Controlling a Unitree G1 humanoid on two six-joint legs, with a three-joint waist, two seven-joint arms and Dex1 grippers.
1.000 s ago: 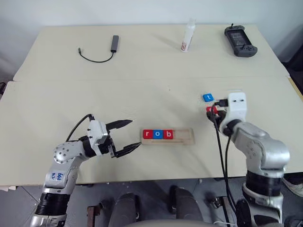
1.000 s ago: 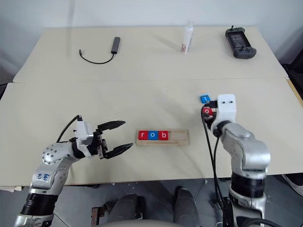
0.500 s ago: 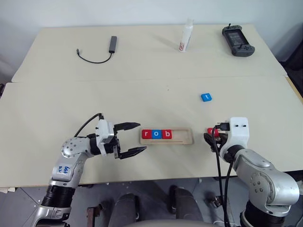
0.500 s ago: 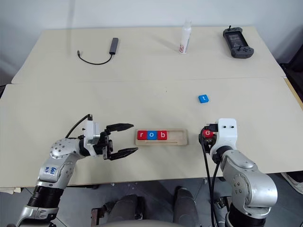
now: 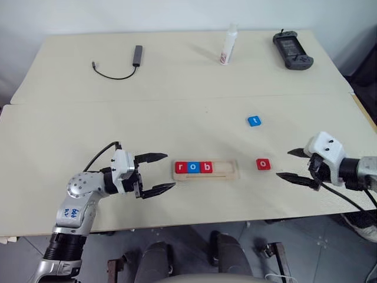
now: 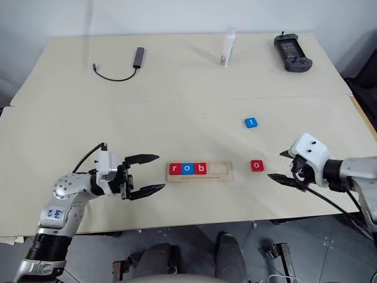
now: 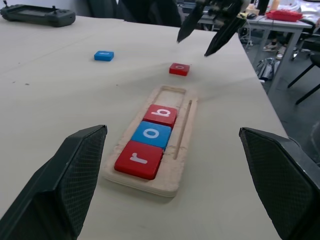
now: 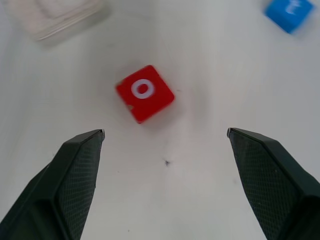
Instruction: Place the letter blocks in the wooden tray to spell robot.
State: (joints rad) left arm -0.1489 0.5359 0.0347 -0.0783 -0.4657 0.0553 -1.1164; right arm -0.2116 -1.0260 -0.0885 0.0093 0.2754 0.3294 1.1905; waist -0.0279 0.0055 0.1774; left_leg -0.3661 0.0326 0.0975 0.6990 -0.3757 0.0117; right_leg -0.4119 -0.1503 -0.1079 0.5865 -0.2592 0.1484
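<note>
The wooden tray [image 5: 227, 170] lies at the table's near middle and holds three letter blocks reading r [image 5: 181, 167], o [image 5: 193, 167], b [image 5: 206, 167]. Its right part is bare. A red o block [image 5: 263, 164] lies flat on the table just right of the tray. Farther back is a blue t block [image 5: 254, 121]. My right gripper [image 5: 283, 164] is open, right of the red o block and apart from it, with nothing in it. My left gripper [image 5: 162, 171] is open and level, left of the tray. The right wrist view shows the red o block [image 8: 145, 93] ahead of the open fingers [image 8: 82, 165].
On the far table lie a black cable with an adapter [image 5: 121, 65], a white bottle [image 5: 226, 47] and a black handheld controller [image 5: 288, 50]. A seam runs between the two tables. The near table edge is close below both grippers.
My right gripper brought the red o block from beside the blue block to the table right of the tray, let it go, opened and drew back to the right. The left gripper stayed open.
</note>
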